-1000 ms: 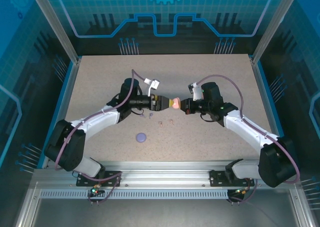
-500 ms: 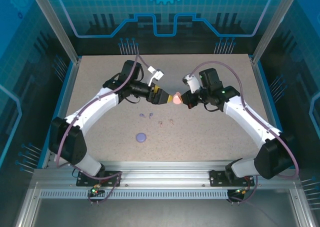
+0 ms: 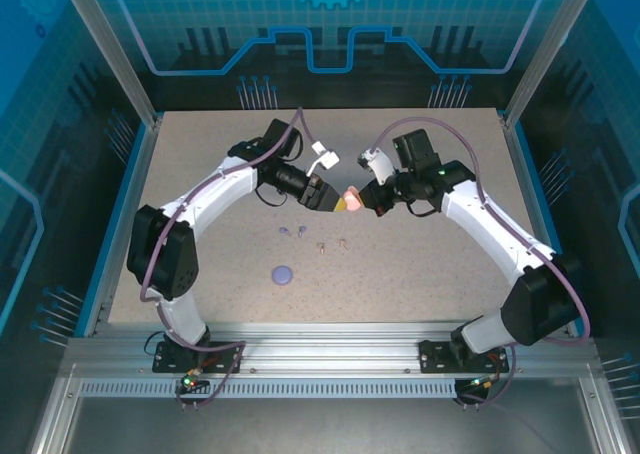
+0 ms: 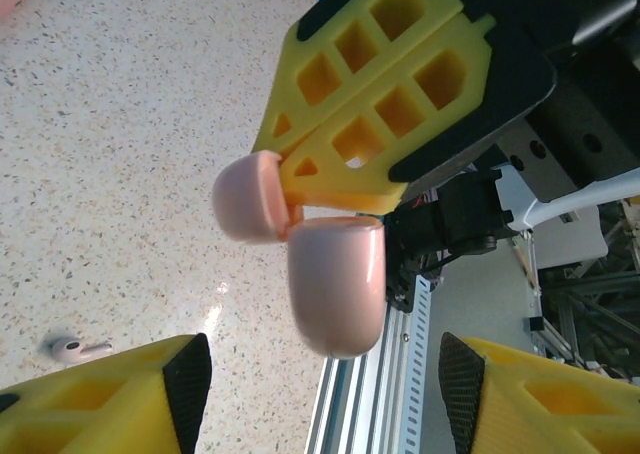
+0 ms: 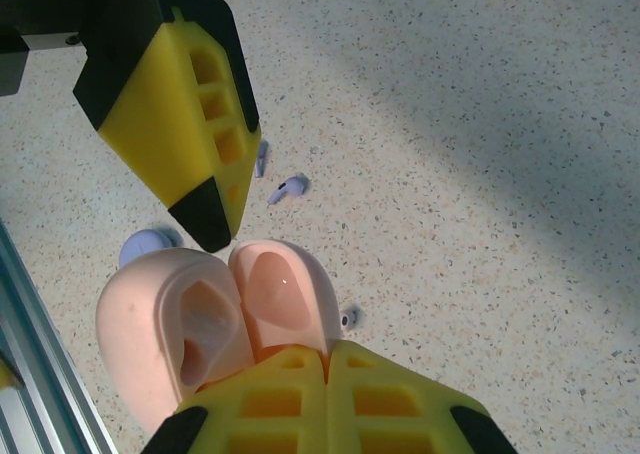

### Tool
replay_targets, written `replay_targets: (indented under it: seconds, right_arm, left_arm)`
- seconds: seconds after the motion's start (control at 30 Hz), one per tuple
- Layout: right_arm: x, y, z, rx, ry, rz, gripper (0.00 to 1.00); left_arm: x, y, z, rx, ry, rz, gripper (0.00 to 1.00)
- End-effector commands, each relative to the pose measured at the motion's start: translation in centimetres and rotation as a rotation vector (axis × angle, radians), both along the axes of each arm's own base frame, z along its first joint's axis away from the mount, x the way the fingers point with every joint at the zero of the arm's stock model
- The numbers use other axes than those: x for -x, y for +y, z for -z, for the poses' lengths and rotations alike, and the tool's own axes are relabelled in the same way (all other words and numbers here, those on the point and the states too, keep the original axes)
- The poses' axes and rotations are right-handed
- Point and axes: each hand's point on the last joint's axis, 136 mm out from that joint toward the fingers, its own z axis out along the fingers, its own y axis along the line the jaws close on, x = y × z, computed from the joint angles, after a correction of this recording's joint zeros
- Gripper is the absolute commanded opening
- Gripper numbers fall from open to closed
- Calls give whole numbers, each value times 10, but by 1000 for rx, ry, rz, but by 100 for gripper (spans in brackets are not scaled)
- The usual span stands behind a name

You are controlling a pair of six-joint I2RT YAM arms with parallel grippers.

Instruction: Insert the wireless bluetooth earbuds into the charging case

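Left of the meeting point over the speckled table [image 3: 200,154], the left gripper [image 3: 332,200] aims its yellow fingers [image 4: 130,404] at the pink charging case [image 4: 337,284]. Its jaws are parted to either side of the shell and, in its wrist view, stand clear of it on both flanks. That stance looks meant to steady or take over the case rather than to fetch a bud.

Directly ahead of those fingers the case hangs in the air with its lid [image 4: 250,196] swung back. Its two sockets look empty and face the right wrist camera. To its right, the right gripper [image 5: 330,359] is clamped tight near the hinge, which leaves the mouth free for loading.

Below both hands and nearer the arm bases, the wireless bluetooth earbuds lie loose on the table, none yet seated. The purple pair [image 5: 290,187] lies beneath the left gripper, with the pale pink pair [image 3: 322,245] just to its right. A closed purple case [image 3: 283,273] sits nearer the bases again, well apart from the hands.

Compared with a second earlier, the meeting point sits slightly farther from the bases. The left arm has swung round to reach in at an angle from the far side instead of level from the side. The right hand's grip is unchanged, and the buds lie where they were.
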Motion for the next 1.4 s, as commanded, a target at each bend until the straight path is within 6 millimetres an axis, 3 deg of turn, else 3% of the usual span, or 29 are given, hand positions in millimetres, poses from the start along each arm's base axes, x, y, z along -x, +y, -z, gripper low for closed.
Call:
replay_targets:
  seconds: [0.0, 0.7, 1.1, 1.37]
  right_arm:
    - [-1, 8, -6, -12, 6, -37, 0]
    - [-9, 23, -4, 8, 9, -78, 0]
    - [-6, 22, -1, 20, 15, -86, 0]
    - [-6, 21, -2, 22, 8, -90, 0]
  left_arm:
    - [0, -4, -14, 65, 0, 46, 63]
    - [-6, -11, -11, 96, 33, 96, 42]
    - [-14, -7, -9, 100, 41, 79, 46]
    - [-17, -7, -7, 102, 50, 80, 41]
